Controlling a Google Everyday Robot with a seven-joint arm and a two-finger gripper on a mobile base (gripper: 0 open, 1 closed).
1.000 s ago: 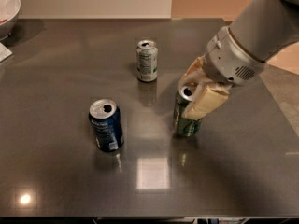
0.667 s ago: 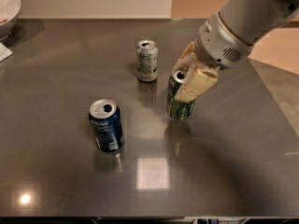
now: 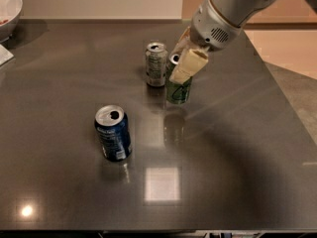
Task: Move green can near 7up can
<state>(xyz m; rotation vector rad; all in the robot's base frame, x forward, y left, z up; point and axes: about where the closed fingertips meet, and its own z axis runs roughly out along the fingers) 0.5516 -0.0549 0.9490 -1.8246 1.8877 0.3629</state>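
Note:
The green can [image 3: 179,89] is dark green with lighter markings and a silver top. It is held above the dark table just right of the 7up can [image 3: 156,64], a silver-grey can with green print. A small gap separates them. My gripper [image 3: 181,58] comes in from the upper right and is shut on the green can's upper part, with one cream fingertip [image 3: 188,65] across its front.
A blue can [image 3: 113,133] stands upright at the front left. A white bowl [image 3: 9,9] sits at the far left corner of the table [image 3: 237,172]. The table's right edge runs diagonally beside my arm.
My gripper has carried the green can back and to the left, from the right middle of the table to just beside the 7up can. The blue can and 7up can have not moved.

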